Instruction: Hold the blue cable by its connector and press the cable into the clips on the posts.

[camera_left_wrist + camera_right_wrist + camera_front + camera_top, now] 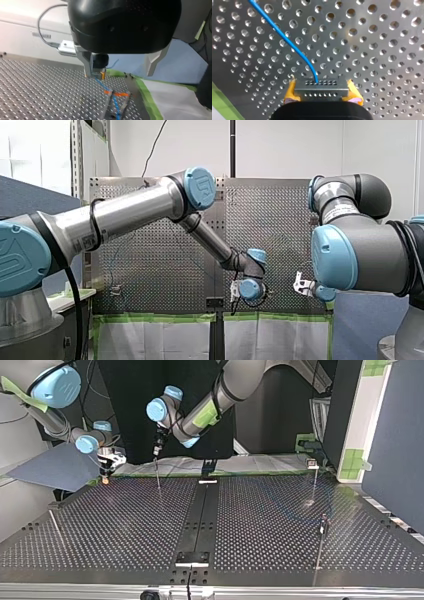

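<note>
In the right wrist view, my right gripper [320, 96] has its yellow pads [290, 92] shut on the grey connector [320, 88]. The thin blue cable [284, 40] runs from the connector across the perforated plate. The left wrist view shows my left gripper [118, 75] open, its metal fingers [87, 62] set wide apart. One finger stands right beside the held connector [96, 74]. From there the blue cable [105, 86] leads down through an orange clip [117, 94] on a post. In the top view, my right gripper [105, 476] is at the far left and my left gripper [157, 451] is just right of it.
Thin posts stand on the perforated table [125, 525]: one [158, 477] under my left gripper, one with a clip [314, 477] at the far right, another [322, 530] nearer. A dark rail [200, 515] runs down the middle. Green tape [147, 97] edges the plate.
</note>
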{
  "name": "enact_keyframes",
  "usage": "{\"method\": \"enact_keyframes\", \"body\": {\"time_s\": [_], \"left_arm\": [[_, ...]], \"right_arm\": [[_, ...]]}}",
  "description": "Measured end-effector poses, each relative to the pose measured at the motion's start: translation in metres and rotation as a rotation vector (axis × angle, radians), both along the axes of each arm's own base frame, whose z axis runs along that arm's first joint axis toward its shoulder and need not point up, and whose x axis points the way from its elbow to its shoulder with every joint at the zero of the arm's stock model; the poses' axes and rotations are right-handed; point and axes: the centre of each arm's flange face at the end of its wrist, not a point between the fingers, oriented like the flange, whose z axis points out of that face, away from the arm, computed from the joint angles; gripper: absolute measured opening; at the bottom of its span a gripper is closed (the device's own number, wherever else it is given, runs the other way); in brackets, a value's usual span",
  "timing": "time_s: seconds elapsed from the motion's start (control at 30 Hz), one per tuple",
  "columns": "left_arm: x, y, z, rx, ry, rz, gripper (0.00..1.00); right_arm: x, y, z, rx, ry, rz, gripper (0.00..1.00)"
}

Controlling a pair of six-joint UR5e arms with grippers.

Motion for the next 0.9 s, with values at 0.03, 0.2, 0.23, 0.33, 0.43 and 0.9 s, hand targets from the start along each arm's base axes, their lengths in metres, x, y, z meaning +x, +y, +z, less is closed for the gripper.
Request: {"method": "enact_keyframes", "body": {"time_s": [0.03, 0.2, 0.23, 0.33, 0.43, 0.9], "left_arm": [[0.0, 0.0, -0.003, 0.007, 0.002, 0.006, 1.0], [-0.001, -0.002, -0.021, 0.039, 0.015, 0.032, 1.0], [-0.001, -0.003, -0.023, 0.041, 0.014, 0.034, 1.0], [0.001, -0.008, -0.023, 0.036, 0.005, 0.035, 1.0], [0.002, -0.014, -0.019, 0.023, -0.008, 0.034, 1.0], [0.003, -0.018, -0.015, 0.001, -0.032, 0.055, 1.0]], "right_arm": [[0.0, 0.0, 0.0, 0.001, 0.0, 0.001, 0.0], [0.001, 0.001, 0.0, 0.005, 0.001, 0.002, 0.0], [0.001, 0.001, 0.0, 0.005, 0.001, 0.002, 0.0], [0.002, 0.001, 0.0, 0.006, 0.001, 0.003, 0.0], [0.002, 0.001, 0.0, 0.006, 0.002, 0.003, 0.0], [0.002, 0.001, 0.0, 0.005, 0.0, 0.002, 0.0]]}}
